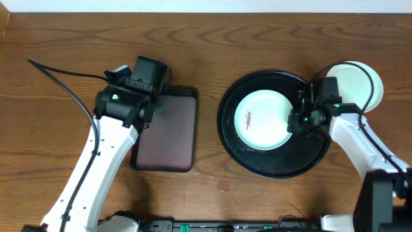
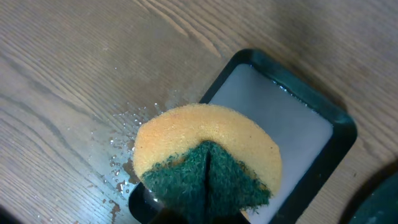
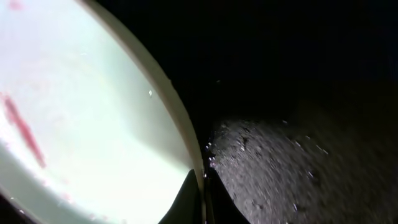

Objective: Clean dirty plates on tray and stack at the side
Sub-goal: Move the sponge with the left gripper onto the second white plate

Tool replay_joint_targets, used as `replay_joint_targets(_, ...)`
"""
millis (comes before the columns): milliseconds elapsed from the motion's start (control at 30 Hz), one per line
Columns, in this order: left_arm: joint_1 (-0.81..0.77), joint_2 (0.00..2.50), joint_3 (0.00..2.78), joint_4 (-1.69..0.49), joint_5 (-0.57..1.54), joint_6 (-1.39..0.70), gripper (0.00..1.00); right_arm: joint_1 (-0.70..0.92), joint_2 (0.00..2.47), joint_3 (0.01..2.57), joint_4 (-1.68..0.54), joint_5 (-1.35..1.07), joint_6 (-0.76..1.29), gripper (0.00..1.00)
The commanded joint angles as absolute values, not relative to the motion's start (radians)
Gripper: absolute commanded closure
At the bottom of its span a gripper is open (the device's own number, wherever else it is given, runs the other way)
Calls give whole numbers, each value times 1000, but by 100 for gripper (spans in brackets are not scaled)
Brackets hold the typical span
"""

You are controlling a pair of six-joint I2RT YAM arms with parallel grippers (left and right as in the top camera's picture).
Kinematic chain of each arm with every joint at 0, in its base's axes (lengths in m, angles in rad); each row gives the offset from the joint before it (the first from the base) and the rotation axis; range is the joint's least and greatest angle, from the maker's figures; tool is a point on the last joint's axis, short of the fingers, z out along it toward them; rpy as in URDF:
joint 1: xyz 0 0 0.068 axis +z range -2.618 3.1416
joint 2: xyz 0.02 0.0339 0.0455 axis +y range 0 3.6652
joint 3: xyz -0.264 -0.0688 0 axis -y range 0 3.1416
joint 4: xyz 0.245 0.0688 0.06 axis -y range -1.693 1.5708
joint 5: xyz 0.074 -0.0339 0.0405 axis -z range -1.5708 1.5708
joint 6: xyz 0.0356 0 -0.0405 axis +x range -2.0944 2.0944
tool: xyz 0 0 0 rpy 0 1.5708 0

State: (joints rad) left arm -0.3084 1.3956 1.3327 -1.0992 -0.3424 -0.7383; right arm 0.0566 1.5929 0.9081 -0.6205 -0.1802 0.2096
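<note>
one mint-white plate [image 1: 261, 119] lies in the round black tray [image 1: 273, 166]. a red-brown smear [image 1: 248, 118] is seen on it, so it is judged not yet cleaned. its rim is pinched by the right tool [image 1: 301, 120], which is narrowed onto the edge, seemingly so that the plate is steadied or tipped for wiping.

a folded sponge [image 2: 205, 155], yellow with a green scouring face, is clamped in the left tool [image 1: 154, 111]. it is held over a corner of the dark rectangular tray [image 1: 168, 145], where a shallow pool of water is seen; wetting or rinsing is the likely reason. droplets [image 2: 121, 146] are scattered on the wooden surface [image 1: 64, 38] beside that corner.

counted:
- two plates: one in the round tray, one seemingly in the side stack [image 1: 355, 80], a white one, partly hidden by the arm
- two trays
- one sponge
</note>
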Motion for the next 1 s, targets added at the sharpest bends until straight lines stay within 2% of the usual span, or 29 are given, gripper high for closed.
replay_joint_targets(0,-305,1434,1325,-1095,-348,-725,93,64,1641,924,-598,-248,88,99)
replay_joint_targets(133,-305,1468,1325,-1080,-303,-687,93,63,1684,924,-560,-248,88,99)
replay_joint_targets(233,-305,1509,1325,-1008,-150,-533,93,64,1752,924,-494,-247,107,99)
replay_joint_targets(467,-290,1522,1325,-964,-131,-466,93,48,1809,924,-476,-183,179,99)
replay_joint_targets(567,-260,1543,1325,-951,-49,-412,92,35,1808,924,-477,-184,191,99)
replay_joint_targets(967,-130,1820,1325,-939,121,-411,92,19,1808,924,-487,-192,202,99)
